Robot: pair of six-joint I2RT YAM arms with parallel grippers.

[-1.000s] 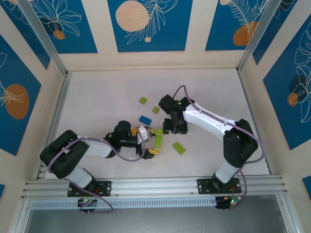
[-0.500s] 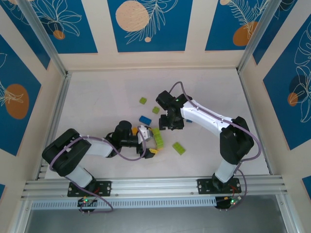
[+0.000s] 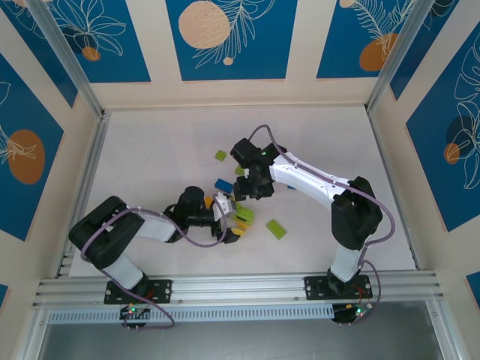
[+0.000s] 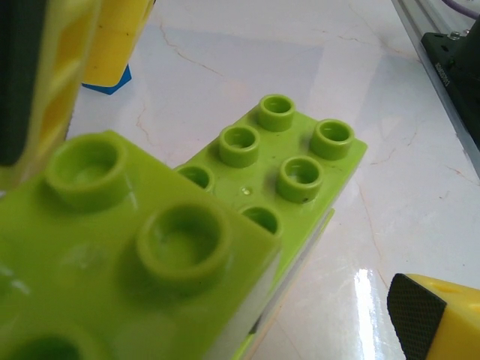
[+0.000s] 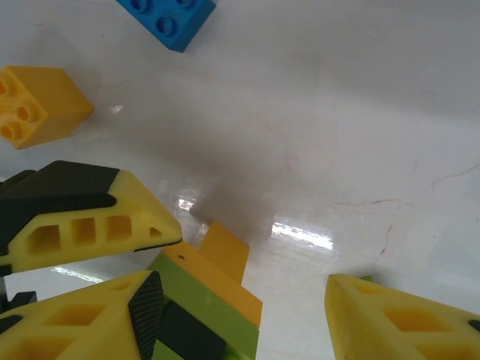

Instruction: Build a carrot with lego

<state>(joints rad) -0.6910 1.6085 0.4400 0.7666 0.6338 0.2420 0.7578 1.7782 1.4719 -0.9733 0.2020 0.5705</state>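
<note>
Lego stack (image 5: 210,289) between parted tips of the left end effector

On the table (image 3: 150,150), a stack of lego (image 3: 244,214) sits near the middle. The left gripper (image 3: 231,217) is at the stack's left and the right gripper (image 3: 244,196) is just behind it. A first brick (image 3: 276,229) lies to the stack's right, apart from it. A second brick (image 3: 223,184) lies behind the stack, just left of the right gripper. A third brick (image 3: 220,155) lies farther back, well apart.
</note>
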